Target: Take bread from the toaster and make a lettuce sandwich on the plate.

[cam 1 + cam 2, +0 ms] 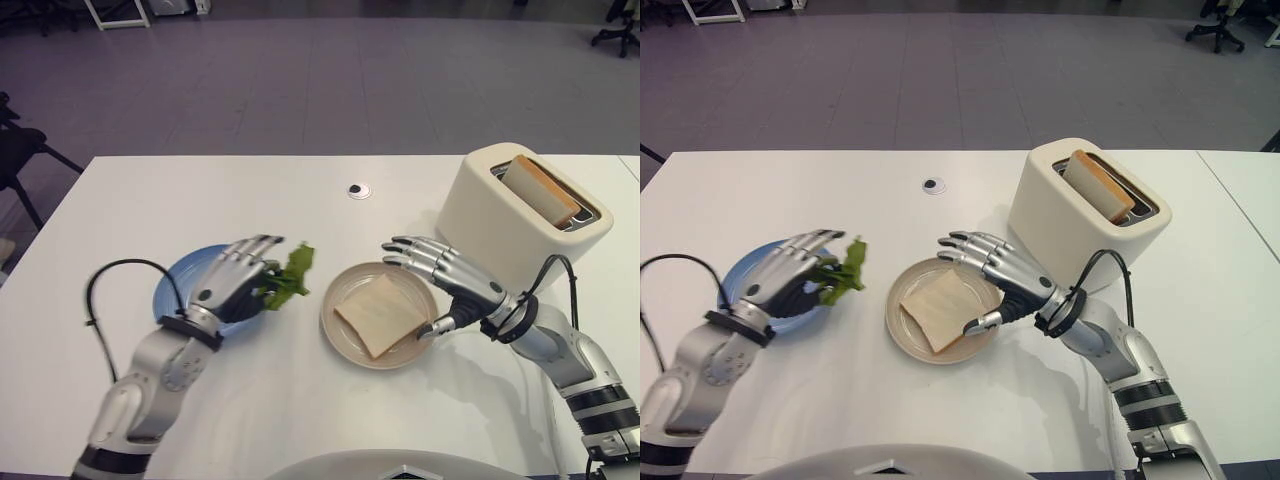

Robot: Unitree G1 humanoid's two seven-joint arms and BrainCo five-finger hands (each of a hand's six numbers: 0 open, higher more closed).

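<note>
**Left eye view.** A white table (300, 215) carries two plates side by side near its front edge. The blue plate (183, 276) lies toward the left edge, and the beige plate (352, 283) sits near the middle. One slice of bread (378, 315) lies flat in the beige plate. The left hand (232, 278) hangs over the blue plate with its fingers closed on a lettuce leaf (288, 278). The leaf hangs past that plate's right rim, in the gap between the two plates. The right hand (450, 275) is at the beige plate's right rim, fingers spread wide and holding nothing, its thumb tip well above the rim. A cream toaster (500, 225) stands toward the right edge, just behind this hand. A second slice (540, 190) stands tilted in its slot. A small round disc (359, 190) lies well apart, toward the far edge.

**Right eye view.** The same layout is seen. The lettuce leaf (843, 275) is gripped at the fingertips of the left hand (785, 278), clear of the beige plate (908, 345). The right hand (1002, 275) is extended over that plate's right side, between the flat slice (940, 310) and the toaster (1070, 225).
</note>
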